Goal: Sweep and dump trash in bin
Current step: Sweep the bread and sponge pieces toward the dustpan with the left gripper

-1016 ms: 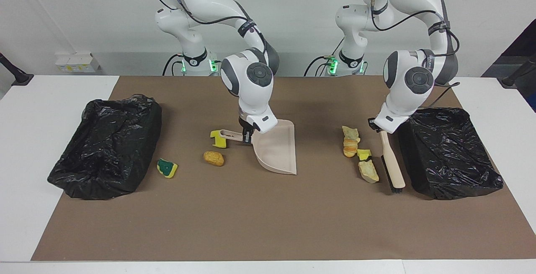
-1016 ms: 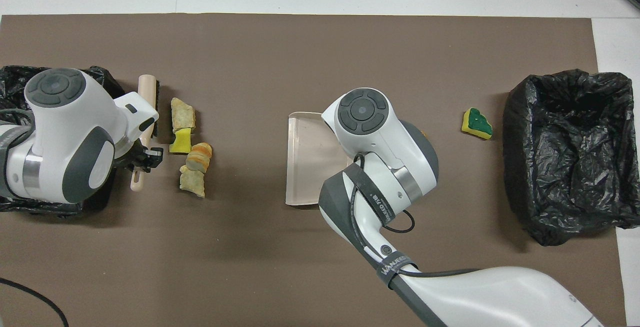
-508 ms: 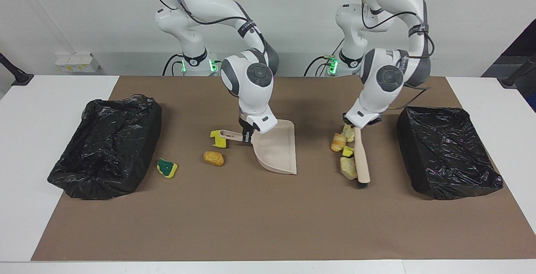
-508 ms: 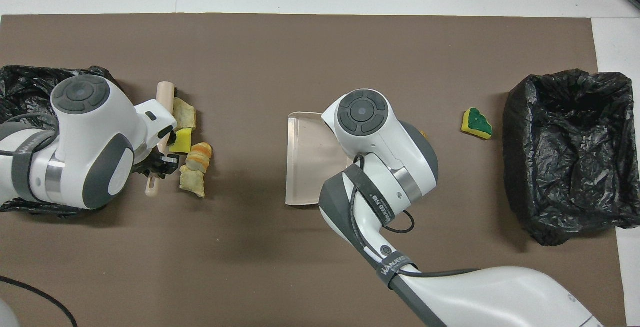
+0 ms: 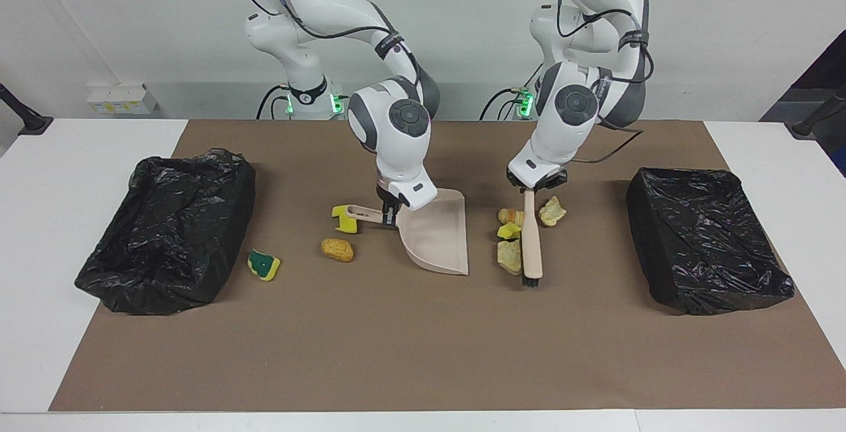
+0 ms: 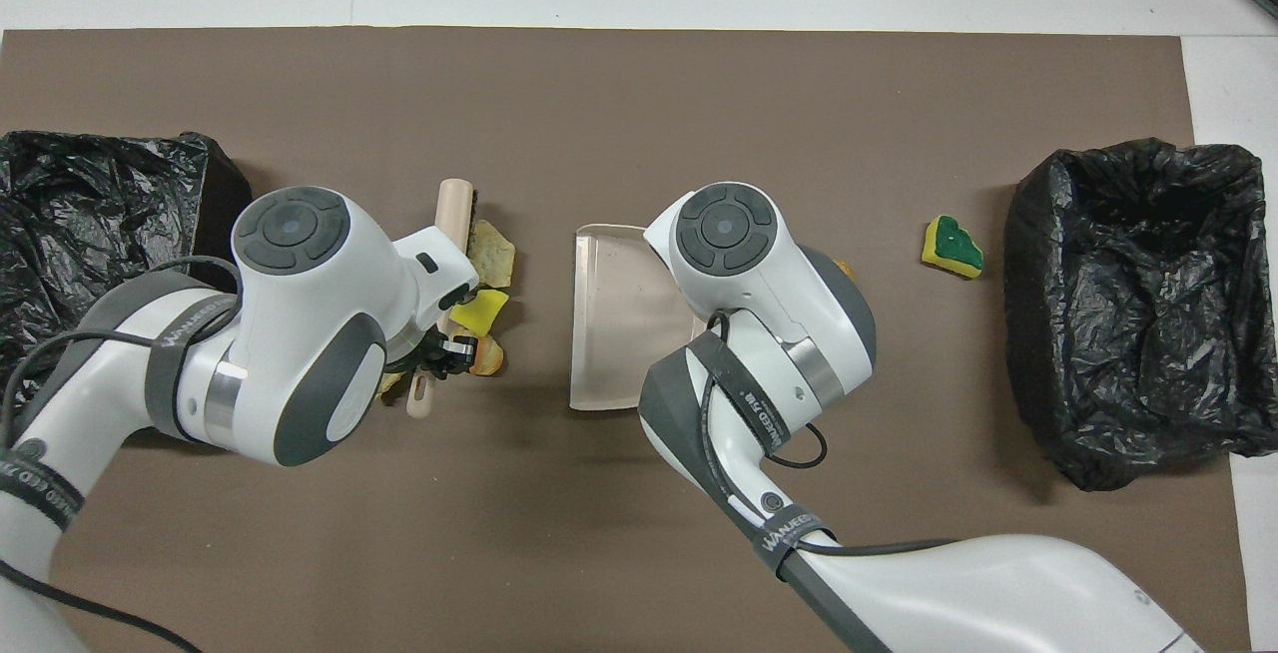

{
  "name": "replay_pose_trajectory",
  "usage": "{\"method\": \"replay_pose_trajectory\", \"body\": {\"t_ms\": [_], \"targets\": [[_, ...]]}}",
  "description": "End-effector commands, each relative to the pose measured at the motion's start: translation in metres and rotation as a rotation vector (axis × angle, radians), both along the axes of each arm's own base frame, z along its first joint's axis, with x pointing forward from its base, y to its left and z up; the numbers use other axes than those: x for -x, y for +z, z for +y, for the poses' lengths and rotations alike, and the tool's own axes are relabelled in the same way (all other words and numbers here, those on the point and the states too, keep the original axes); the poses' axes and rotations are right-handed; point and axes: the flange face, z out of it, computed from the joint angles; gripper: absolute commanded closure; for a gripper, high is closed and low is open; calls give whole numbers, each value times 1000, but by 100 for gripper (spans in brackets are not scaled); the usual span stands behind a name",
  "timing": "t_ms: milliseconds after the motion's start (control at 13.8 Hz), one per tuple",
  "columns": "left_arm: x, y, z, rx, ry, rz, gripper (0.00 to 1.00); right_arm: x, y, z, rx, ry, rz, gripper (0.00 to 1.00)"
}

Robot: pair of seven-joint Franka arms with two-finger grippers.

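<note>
My left gripper is shut on the handle of the beige brush, whose bristles rest on the mat. Pressed against the brush on its dustpan side are three trash pieces: a croissant chunk, a yellow sponge bit and a bread piece. Another bread chunk lies on the brush's other flank, toward the left arm's end. My right gripper is shut on the handle of the beige dustpan, its mouth toward the brush. In the overhead view the brush and the dustpan stand close together.
A yellow sponge piece, a brown potato-like lump and a green-yellow sponge lie toward the right arm's end. Black-bagged bins stand at each end of the mat: one by the right arm, one by the left.
My left arm has swept the brush and the trash from beside its bin toward the dustpan. One bread chunk slipped to the brush's other flank. The right arm and dustpan stayed still.
</note>
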Motion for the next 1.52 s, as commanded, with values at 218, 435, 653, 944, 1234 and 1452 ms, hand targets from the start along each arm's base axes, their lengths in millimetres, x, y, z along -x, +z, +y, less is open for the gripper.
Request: {"method": "replay_pose_trajectory", "body": {"t_ms": [218, 435, 653, 944, 1234, 1452], "targets": [[26, 56, 44, -60, 318, 15, 100, 9, -6, -1, 10, -14, -22, 100], [60, 38, 52, -101, 458, 29, 100, 14, -10, -1, 2, -18, -35, 100], [92, -1, 42, -159, 539, 60, 100, 15, -11, -1, 3, -19, -34, 100], [113, -36, 15, -176, 594, 39, 100, 15, -11, -1, 3, -19, -34, 100], [86, -62, -19, -84, 572, -13, 100, 15, -11, -1, 3, -19, -34, 100], [87, -61, -53, -19, 466, -30, 100, 14, -11, -1, -1, -21, -37, 100]]}}
